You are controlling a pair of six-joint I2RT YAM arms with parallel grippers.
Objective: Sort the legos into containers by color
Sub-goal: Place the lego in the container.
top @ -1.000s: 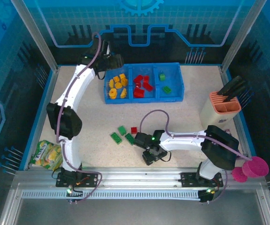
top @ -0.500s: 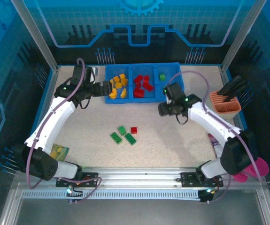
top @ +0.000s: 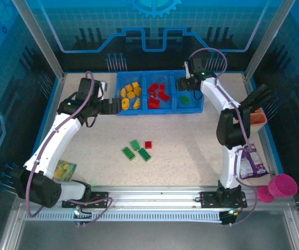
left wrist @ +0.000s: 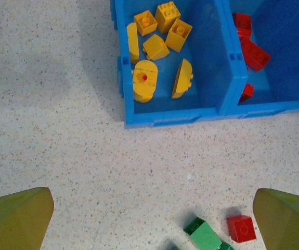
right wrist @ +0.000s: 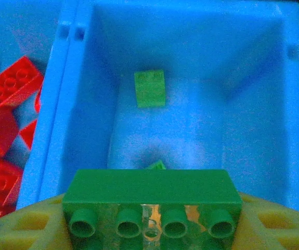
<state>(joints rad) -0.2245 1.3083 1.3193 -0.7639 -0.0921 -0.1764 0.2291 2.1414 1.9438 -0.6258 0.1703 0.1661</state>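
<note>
On the tabletop [top: 201, 151] the blue tray [top: 159, 111] sat at the far side, yellow legos [top: 130, 97] in its left compartment, red legos [top: 157, 95] in the middle. My right pincer [top: 183, 85] hung over the right compartment [right wrist: 253, 94], clenched on a long green lego [right wrist: 150, 200]. My left pincer [top: 115, 105] was spread wide beside the tray's left end. Three green legos [top: 134, 144] and one red lego [top: 148, 144] lay loose near the tabletop's middle.
</note>
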